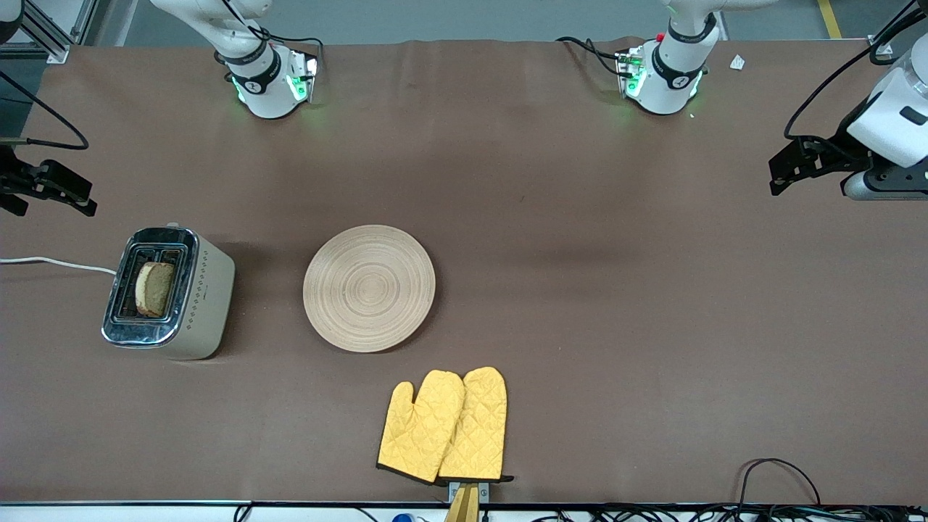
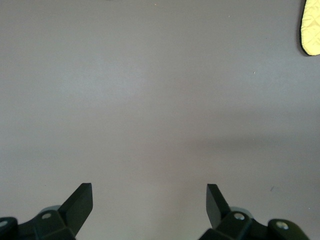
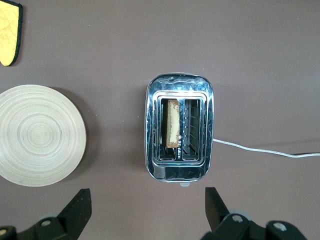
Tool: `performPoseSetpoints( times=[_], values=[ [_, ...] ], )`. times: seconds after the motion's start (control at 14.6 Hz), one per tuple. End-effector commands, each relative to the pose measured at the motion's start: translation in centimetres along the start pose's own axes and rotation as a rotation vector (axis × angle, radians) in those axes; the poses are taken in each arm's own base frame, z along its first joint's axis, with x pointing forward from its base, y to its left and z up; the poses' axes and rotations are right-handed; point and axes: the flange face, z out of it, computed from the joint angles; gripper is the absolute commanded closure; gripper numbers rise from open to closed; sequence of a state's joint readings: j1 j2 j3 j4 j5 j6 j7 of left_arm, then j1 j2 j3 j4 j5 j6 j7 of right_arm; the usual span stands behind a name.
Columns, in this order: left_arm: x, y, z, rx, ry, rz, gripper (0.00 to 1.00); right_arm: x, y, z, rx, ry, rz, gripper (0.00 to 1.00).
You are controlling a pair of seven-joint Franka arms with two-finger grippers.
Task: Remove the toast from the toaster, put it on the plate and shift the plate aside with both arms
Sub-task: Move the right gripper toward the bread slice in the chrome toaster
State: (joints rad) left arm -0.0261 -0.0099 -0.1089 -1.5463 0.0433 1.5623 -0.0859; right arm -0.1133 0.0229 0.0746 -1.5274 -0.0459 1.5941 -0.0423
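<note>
The toast (image 1: 154,288) stands in one slot of a steel toaster (image 1: 206,297) at the right arm's end of the table. The right wrist view shows the toast (image 3: 172,122) edge-on in the toaster (image 3: 152,125). The round wooden plate (image 1: 369,288) lies bare beside the toaster, toward the table's middle, and also shows in the right wrist view (image 3: 35,135). My right gripper (image 1: 69,194) is open and empty, up in the air by the toaster; in its own view (image 3: 148,200) it has bare cloth between its fingers. My left gripper (image 1: 786,170) is open and empty over bare cloth at the left arm's end (image 2: 149,197).
Two yellow quilted oven mitts (image 1: 446,428) lie nearer the front camera than the plate, by the table's front edge; one tip shows in the left wrist view (image 2: 311,27). The toaster's white cord (image 1: 51,262) runs off the table's end.
</note>
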Motion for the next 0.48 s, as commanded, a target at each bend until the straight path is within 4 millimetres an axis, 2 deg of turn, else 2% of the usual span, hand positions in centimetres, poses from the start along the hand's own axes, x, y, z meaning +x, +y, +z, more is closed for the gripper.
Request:
performPoseSetpoints(
  times=[0.0,0.34,0.41],
  values=[
    [0.2,-0.2,-0.5,0.000,0.006,-0.012,0.00,-0.7,0.1,-0.6,-0.005,-0.001,-0.011,0.00],
    [0.1,0.4,-0.3,-0.001,-0.003,-0.017,0.00,-0.4,0.9,-0.6,-0.003,0.004,-0.058,0.00],
    [0.1,0.6,-0.3,-0.001,-0.003,-0.013,0.00,0.0,1.2,0.0,-0.004,0.001,-0.090,0.00]
  ],
)
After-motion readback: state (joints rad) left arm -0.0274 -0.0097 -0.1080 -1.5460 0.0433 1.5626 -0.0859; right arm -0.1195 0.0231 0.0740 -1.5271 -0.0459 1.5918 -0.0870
